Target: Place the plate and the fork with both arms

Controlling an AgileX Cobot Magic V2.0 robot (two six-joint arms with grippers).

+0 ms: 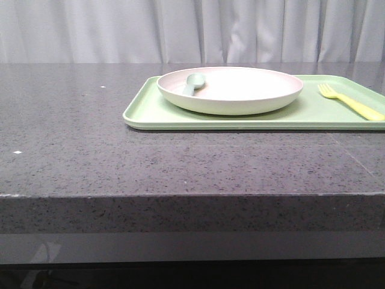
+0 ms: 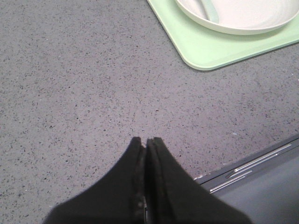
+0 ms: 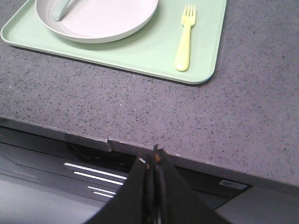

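- Speckled grey stone counter [image 1: 90, 150] carried one rectangular light green tray [image 1: 144, 108].
- One pale pinkish-cream round plate [image 1: 240, 90], one grey-green spoon [image 1: 192, 83], one pale yellow plastic fork [image 1: 352, 102].
- Left gripper [image 2: 146, 140] and right gripper [image 3: 153, 161] both closed, empty.

fork [image 1: 354, 103] handle end cropped, plate [image 2: 243, 16] partly cropped

Pinkish-cream plate [image 1: 240, 90], yellow fork [image 1: 352, 103], green tray [image 1: 313, 114], speckled grey table [image 1: 150, 162].

Looks like a staged test bench, not a home kitchen: speckled grey stone counter [image 1: 90, 120], plain pale curtain [image 1: 120, 30] as backdrop, one green tray [image 1: 240, 120] of plastic tableware.
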